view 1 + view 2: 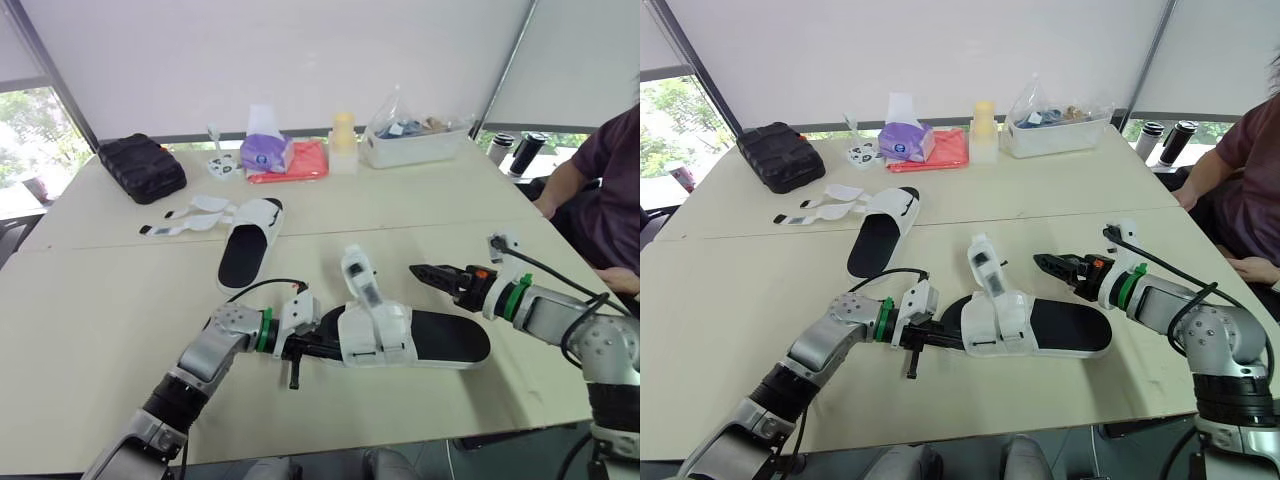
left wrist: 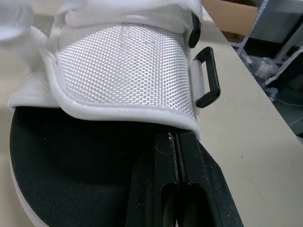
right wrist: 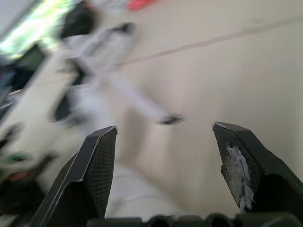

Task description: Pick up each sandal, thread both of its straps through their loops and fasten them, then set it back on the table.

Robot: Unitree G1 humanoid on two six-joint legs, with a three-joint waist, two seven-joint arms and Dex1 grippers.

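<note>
Sandal [image 1: 440, 338] against closed left tool [image 1: 322, 347]

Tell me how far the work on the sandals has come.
Nothing looks finished. In hand: the near sandal lies on the table, the shut left hand at its strapped end, one strap standing up loose, the open right hand close by. Left: that strap, then the far sandal, whose straps lie spread open.

The sandal [image 1: 445, 338] at lower centre is black-soled, with white, finely woven straps [image 2: 123, 71] and a black loop [image 2: 214, 71]. Along the top: black case [image 1: 143, 167], purple tissue pack [image 1: 266, 153], red cloth [image 1: 305, 165].
</note>
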